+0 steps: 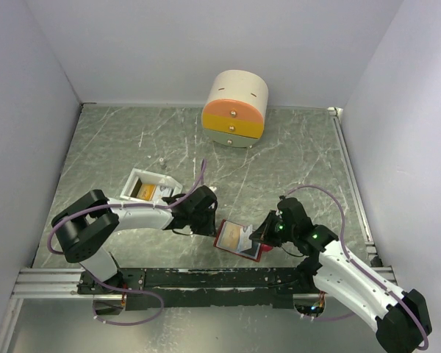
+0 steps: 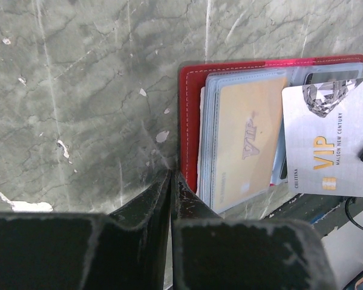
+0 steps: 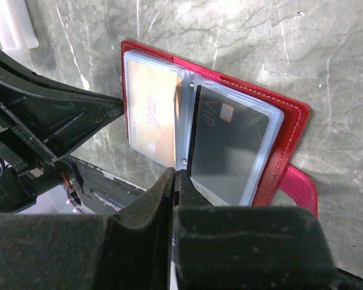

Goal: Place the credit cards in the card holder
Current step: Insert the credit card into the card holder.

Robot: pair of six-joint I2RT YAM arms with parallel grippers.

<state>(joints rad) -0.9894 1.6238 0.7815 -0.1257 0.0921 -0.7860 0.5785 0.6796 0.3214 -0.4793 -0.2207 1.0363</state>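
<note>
While the red folding card holder (image 2: 190, 121) lies open on the grey-green marbled table (image 1: 294, 169), between the two grippers: the step in hand looks to be seating the silver VIP card (image 2: 330, 145), still held above the holder near the spine; the clear sleeve on the right arm's side already holds a dark VIP card; the sleeve beside the left arm already carries a gold plastic card (image 2: 245, 139)
Left gripper (image 2: 172, 180): fingers drawn together to a slit, nothing seen between them; tips just at the holder's red edge, best used to pin the cover flat so it cannot slide
Right gripper (image 3: 175, 176): fingers closed on the silver VIP card, above the open holder; I judge it should push the card low and slow, square to the sleeve mouth, lest the thin plastic buckle or the page lift
Other cards: what seems an orange-gold card (image 1: 143, 191) lies in the white rectangular tray (image 1: 134, 179), well apart from the holder
Hard to make out: how near the sleeves the silver card is, since one wrist view shows it overhanging and the other shows it edge-on; whether the left gripper pinches anything; any further cards in the tray, too small to count
</note>
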